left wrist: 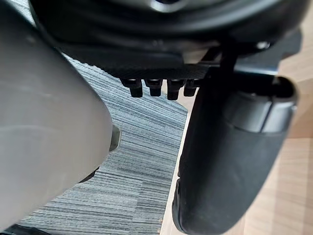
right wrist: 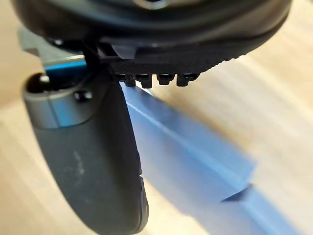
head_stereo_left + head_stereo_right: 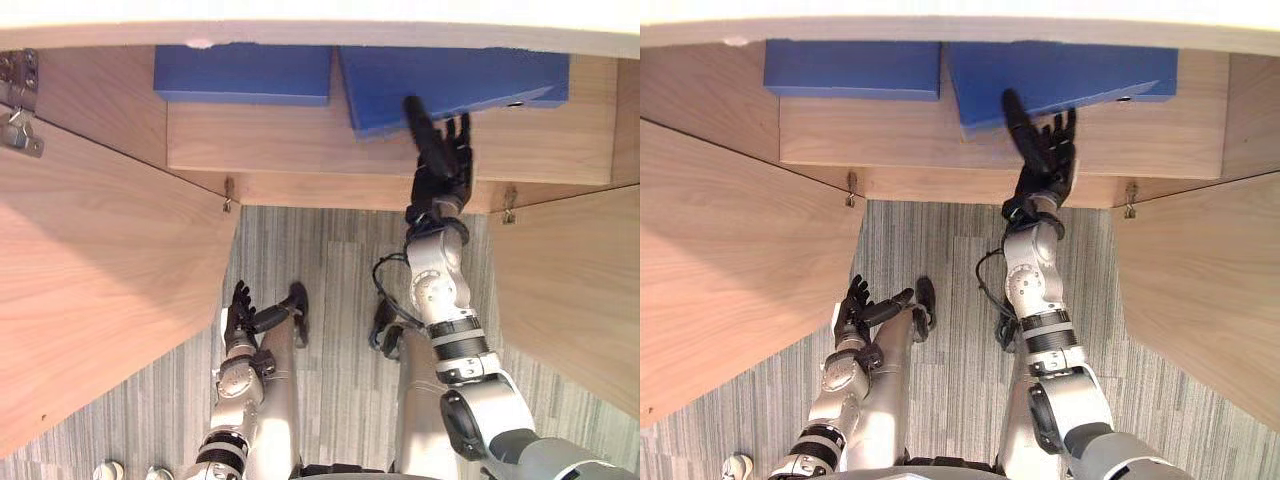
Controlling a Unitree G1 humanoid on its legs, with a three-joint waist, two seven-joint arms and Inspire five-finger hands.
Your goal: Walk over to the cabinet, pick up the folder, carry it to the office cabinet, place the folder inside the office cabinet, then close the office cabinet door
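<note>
The blue folder (image 3: pixel 450 80) lies flat and askew on the open office cabinet (image 3: pixel 300 140) shelf, its near corner at the right hand's (image 3: pixel 440 165) thumb.

Bright, even light fills the cabinet (image 3: pixel 280 140), with only faint, soft shadows around the right hand (image 3: pixel 440 178). Beyond its fingers (image 3: pixel 464 135), the top edge (image 3: pixel 320 12) glares almost white, its surface washed out.

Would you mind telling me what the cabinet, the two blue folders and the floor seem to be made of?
Cabinet: probably wood-look laminate or veneer, matte, showing even pale grain. Left folder and right folder: likely plastic or coated board, uniform blue, smooth, straight-edged. Floor: apparently carpet, with fine grey striped texture.
</note>
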